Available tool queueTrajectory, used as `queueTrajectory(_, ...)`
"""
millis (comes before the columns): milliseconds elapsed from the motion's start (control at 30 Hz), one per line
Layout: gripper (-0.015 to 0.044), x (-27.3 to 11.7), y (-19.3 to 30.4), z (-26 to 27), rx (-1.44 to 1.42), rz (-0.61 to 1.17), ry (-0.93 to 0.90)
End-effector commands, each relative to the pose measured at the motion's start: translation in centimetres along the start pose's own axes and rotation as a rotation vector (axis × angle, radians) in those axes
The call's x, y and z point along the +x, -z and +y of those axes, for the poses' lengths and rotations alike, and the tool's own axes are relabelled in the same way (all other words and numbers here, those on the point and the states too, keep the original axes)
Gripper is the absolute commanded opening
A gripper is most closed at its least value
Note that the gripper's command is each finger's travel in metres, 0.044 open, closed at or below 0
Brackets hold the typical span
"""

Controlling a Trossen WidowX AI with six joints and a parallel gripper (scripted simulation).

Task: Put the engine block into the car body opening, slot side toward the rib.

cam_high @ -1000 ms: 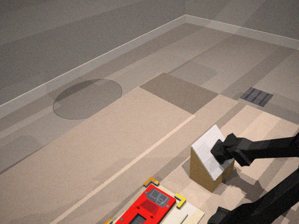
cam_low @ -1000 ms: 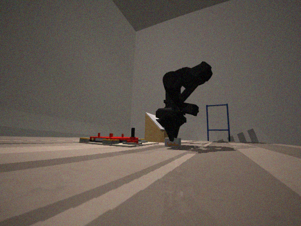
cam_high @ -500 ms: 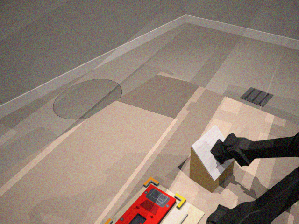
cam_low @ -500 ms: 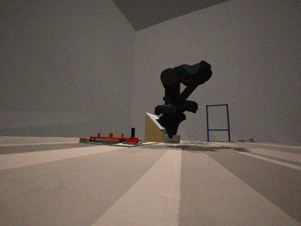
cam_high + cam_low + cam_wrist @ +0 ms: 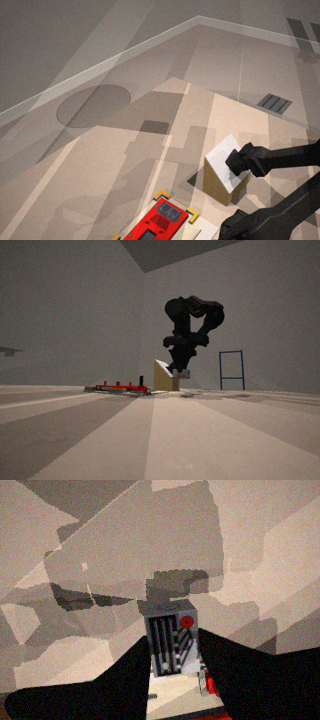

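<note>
Leftmost in the exterior view, red car body (image 5: 165, 219) (image 5: 121, 387) lies flat. Right of it stands the wedge (image 5: 215, 178) (image 5: 162, 379). Farther right, gripper (image 5: 181, 369) (image 5: 172, 637) clamps the engine block (image 5: 184, 374) (image 5: 172, 639), raised above the floor (image 5: 180, 433).

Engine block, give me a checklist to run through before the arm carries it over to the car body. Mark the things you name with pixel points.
1. Gripper (image 5: 180, 370) (image 5: 172, 637) shut on the engine block (image 5: 184, 374) (image 5: 172, 642): ok.
2. Block lifted off the floor: ok.
3. Block above the opening (image 5: 147, 235): not ok, it is off to one side.
4. Car body (image 5: 169, 227) (image 5: 121, 387) between its corner brackets: ok.
5. Slot side toward the rib: cannot tell.
</note>
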State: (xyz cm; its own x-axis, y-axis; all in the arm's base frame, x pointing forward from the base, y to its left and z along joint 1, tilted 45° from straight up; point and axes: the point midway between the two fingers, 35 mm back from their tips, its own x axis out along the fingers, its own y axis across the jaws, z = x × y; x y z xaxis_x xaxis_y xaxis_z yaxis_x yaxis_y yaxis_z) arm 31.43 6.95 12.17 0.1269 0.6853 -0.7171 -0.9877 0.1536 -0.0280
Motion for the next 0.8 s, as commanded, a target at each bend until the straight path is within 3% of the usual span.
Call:
queueTrajectory(0,0.0,-1.5,-0.1,0.0,-0.006,-0.003,0.004)
queueTrajectory(533,0.0,-6.5,-0.3,0.7,-0.005,-0.011,0.004)
queueTrajectory(767,0.0,-6.6,0.3,0.3,0.04,-0.01,0.004)
